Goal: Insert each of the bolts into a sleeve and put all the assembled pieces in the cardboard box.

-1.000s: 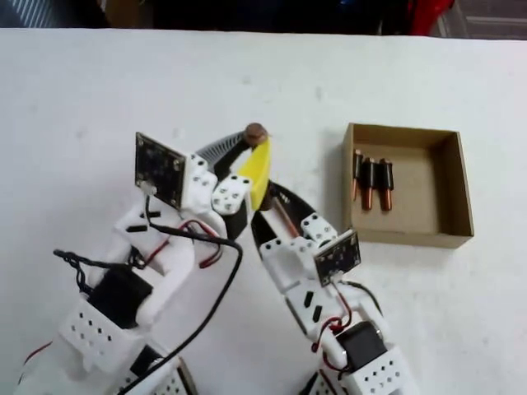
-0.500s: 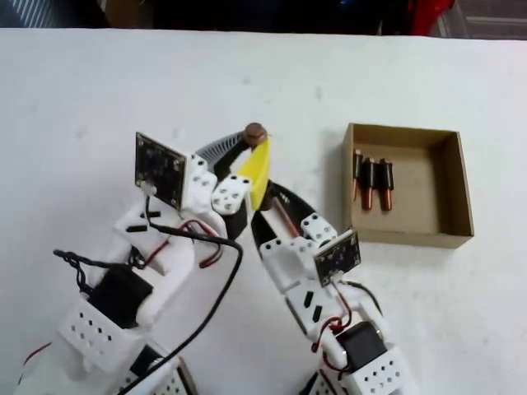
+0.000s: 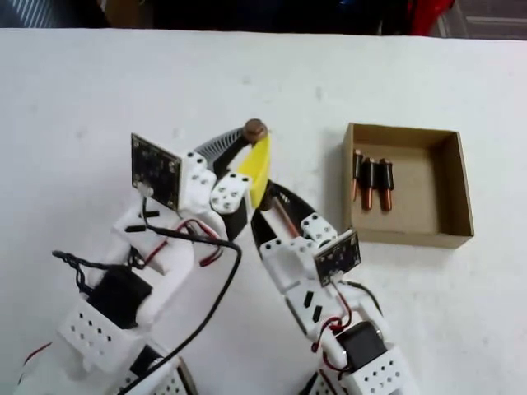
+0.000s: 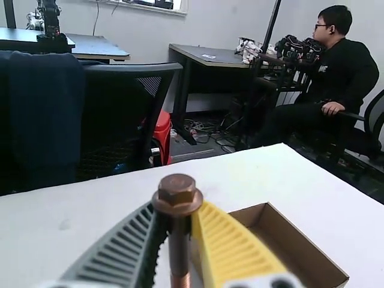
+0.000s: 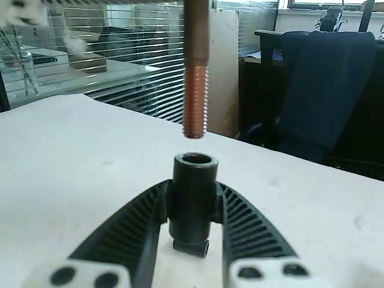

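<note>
Copper bolt (image 4: 177, 195) sits pinched btwn the grey and yellow fingers of the L gripper (image 4: 176, 213). The jaws are closed on the shank just under the hex head, which pokes out past the fingertips. R gripper (image 5: 193, 201) is clamped on a black sleeve (image 5: 193, 180), fingers narrowed to its width, open bore facing the bolt. In the R wrist view the bolt's threaded end hangs right over that bore, in line w/ it, a small gap left, not yet in. Seen from above, the R gripper's tips sit just beside the L one's yellow finger. Cardboard box (image 3: 412, 237) lies on the white table (image 3: 99, 82) near the R gripper's outer side. Three assembled pieces (image 3: 370, 183) lie side by side along the box wall nearest the grippers.
</note>
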### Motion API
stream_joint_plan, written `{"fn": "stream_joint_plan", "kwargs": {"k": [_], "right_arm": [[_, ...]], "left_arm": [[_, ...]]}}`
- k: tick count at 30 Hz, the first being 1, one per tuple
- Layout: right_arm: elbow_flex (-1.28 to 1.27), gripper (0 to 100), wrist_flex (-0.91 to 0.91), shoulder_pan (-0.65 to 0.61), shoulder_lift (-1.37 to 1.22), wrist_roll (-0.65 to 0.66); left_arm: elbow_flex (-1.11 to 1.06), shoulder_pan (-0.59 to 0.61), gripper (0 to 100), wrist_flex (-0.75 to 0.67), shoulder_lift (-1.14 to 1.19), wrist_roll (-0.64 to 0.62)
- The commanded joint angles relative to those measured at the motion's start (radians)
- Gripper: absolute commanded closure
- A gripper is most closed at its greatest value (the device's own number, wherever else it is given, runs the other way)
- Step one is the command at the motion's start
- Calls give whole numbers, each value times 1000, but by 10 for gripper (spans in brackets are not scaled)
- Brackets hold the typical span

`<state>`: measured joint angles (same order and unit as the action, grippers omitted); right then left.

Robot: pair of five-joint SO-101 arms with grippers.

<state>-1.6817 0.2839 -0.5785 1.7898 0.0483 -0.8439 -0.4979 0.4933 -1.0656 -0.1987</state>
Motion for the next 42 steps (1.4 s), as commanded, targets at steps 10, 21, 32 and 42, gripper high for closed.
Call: {"fn": "stream_joint_plan", "kwargs": {"k": [10,21,32,42], "right_arm": [[-8,954,-1,-1,12,15],[-8,954,-1,-1,12,15],[-8,954,-1,1,12,15],[-8,954,-1,1,12,15]], "left_arm": [[-28,-35,977,-35,-18,9],[-140,-36,977,-38,-22,5],[-196,-36,977,-41,-22,6],[-196,-30,976,-35,-22,8]]}}
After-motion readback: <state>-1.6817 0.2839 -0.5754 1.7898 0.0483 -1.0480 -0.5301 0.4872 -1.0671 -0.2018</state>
